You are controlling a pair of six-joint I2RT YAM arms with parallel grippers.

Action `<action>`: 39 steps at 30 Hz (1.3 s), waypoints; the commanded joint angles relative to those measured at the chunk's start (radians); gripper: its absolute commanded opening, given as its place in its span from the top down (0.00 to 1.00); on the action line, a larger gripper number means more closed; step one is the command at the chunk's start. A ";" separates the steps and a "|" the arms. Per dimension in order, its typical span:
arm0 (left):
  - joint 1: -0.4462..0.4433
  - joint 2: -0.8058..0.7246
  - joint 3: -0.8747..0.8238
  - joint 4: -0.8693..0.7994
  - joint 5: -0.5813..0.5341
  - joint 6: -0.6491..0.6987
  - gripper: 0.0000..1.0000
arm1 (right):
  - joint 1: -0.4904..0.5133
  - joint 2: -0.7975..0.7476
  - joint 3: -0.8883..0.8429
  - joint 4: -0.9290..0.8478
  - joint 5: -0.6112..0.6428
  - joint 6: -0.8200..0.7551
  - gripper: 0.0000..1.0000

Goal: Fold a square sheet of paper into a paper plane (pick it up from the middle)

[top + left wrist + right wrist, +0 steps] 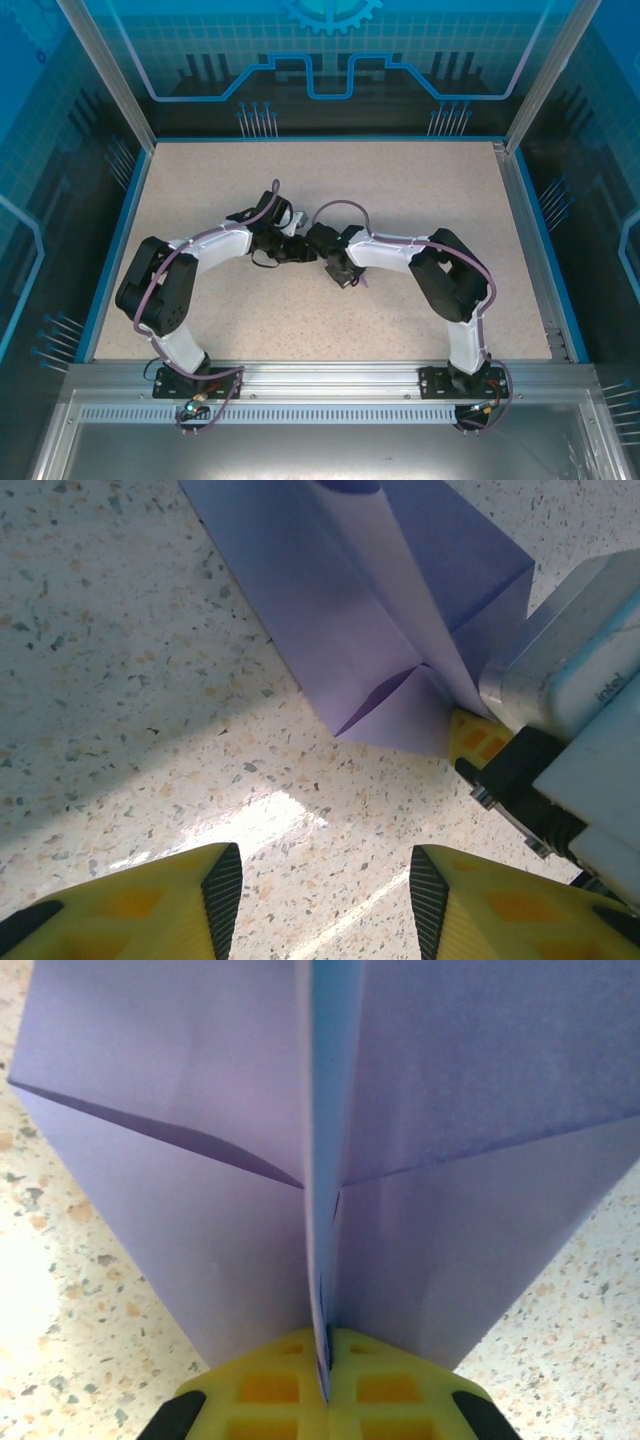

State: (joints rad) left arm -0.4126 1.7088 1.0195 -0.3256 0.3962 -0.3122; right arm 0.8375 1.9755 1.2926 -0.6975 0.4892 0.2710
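Lavender paper plane (pixel 180 1110) lying mid-desk (pixel 120 680). Pinches its raised central crease (pixel 322 1210) with right tool (pixel 328 1355), pressed tight on the fold; holds left tool (pixel 325 880) spread, low over desk, just beside plane.

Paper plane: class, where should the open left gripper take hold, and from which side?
Probably the paper plane's raised central crease, from the wide end, opposite the right gripper pinching its narrow end; the wings spread flat beside it.
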 commanded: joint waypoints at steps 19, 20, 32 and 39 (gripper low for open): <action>0.020 -0.063 0.043 -0.076 -0.078 0.039 0.48 | -0.022 -0.144 -0.047 0.052 -0.109 -0.006 0.74; 0.020 -0.066 0.052 -0.083 -0.085 0.044 0.47 | -0.029 -0.162 -0.054 0.058 -0.126 -0.004 0.72; 0.034 -0.174 0.088 -0.106 -0.341 0.147 0.18 | -0.263 -0.486 -0.255 0.295 -0.519 -0.080 0.51; 0.109 -0.264 -0.042 0.057 -0.410 0.184 0.01 | -0.434 -0.621 -0.395 0.480 -0.669 -0.182 0.27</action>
State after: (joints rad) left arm -0.3466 1.4597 1.0271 -0.3340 0.0475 -0.1642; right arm 0.4465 1.3952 0.9394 -0.3374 -0.0837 0.1486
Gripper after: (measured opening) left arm 0.986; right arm 0.718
